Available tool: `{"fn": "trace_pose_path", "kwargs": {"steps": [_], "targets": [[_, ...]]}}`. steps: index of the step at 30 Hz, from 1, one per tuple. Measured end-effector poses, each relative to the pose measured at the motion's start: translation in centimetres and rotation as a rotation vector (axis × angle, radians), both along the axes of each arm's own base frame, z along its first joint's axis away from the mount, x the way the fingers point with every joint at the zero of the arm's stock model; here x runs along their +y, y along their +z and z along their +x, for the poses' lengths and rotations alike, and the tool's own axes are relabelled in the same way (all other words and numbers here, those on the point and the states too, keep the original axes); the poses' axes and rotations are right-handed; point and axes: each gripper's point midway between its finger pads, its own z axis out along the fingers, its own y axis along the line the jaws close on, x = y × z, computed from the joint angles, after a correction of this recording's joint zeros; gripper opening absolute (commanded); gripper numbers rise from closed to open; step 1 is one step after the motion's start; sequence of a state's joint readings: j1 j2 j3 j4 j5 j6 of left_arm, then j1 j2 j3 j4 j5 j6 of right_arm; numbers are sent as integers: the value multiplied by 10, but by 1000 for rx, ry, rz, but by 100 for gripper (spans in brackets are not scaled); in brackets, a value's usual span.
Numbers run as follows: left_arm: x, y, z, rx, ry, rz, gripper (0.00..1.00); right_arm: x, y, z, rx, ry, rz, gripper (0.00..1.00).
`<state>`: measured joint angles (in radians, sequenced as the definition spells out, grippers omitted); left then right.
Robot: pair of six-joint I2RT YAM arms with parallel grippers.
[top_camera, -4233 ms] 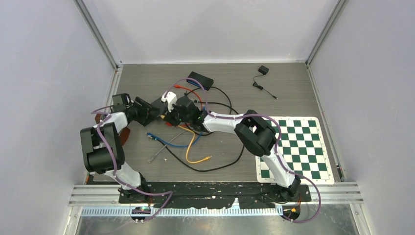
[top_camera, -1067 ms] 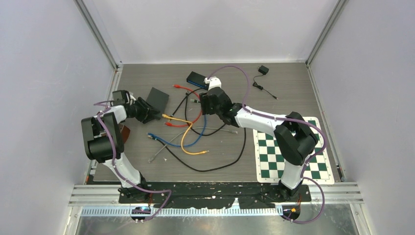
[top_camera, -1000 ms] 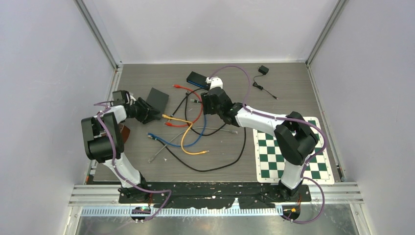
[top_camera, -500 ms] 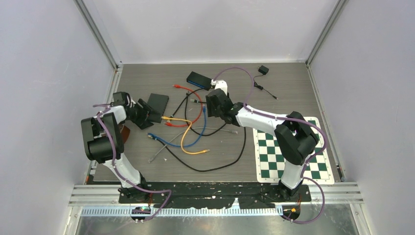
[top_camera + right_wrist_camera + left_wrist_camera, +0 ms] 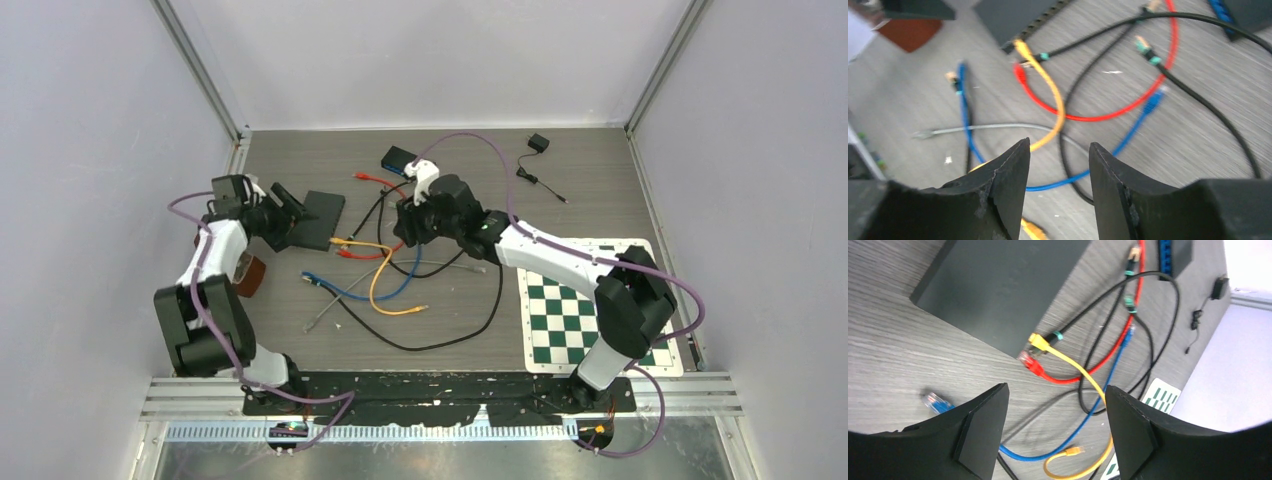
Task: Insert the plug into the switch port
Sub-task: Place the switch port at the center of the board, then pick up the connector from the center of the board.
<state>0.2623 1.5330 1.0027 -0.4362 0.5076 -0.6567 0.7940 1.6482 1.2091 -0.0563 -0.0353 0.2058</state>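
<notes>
Your left end effector is hanging open and empty just beside the switch, which is lying flat on the bench. The yellow plug is lying against the switch's edge, with the red plug beside it; I cannot tell whether it is seated. Your right end effector is hovering open and empty above the cables.

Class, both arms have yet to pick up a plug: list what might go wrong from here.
1. The yellow plug and red plug lie side by side at the switch, so the open right gripper may pinch the wrong one.
2. The crossed cables may drag along.
3. The open left gripper is not holding the switch; it may slide.
</notes>
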Motion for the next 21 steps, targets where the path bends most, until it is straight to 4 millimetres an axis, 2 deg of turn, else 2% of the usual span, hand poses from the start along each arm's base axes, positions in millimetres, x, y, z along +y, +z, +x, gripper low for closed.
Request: {"fn": "trace_pose_path", "kwargs": {"steps": [3,5,6,7,10,12,15,19,21], "targets": [[-1,28,-6,-78,-23,38,82,27,12,-20,-3,98,46,52],[-2,48,-17,-128,-46,77,84,47,19,-34,-2,158,73,52],[-2,55,-21,-147,-53,95,87,56,21,-39,-2,181,82,52],[-2,63,-27,-165,-58,115,97,67,23,-45,-2,205,91,52],[-1,79,-46,-226,-64,180,99,97,21,-57,5,262,101,51],[0,80,-60,-244,-54,212,100,116,10,-65,27,295,94,51],[2,65,-83,-228,-37,257,99,133,-17,-76,71,325,60,52],[8,41,-106,-153,3,299,100,140,-57,-86,125,334,-4,52],[13,34,-114,-120,29,326,100,141,-72,-86,145,327,-20,52]]}}
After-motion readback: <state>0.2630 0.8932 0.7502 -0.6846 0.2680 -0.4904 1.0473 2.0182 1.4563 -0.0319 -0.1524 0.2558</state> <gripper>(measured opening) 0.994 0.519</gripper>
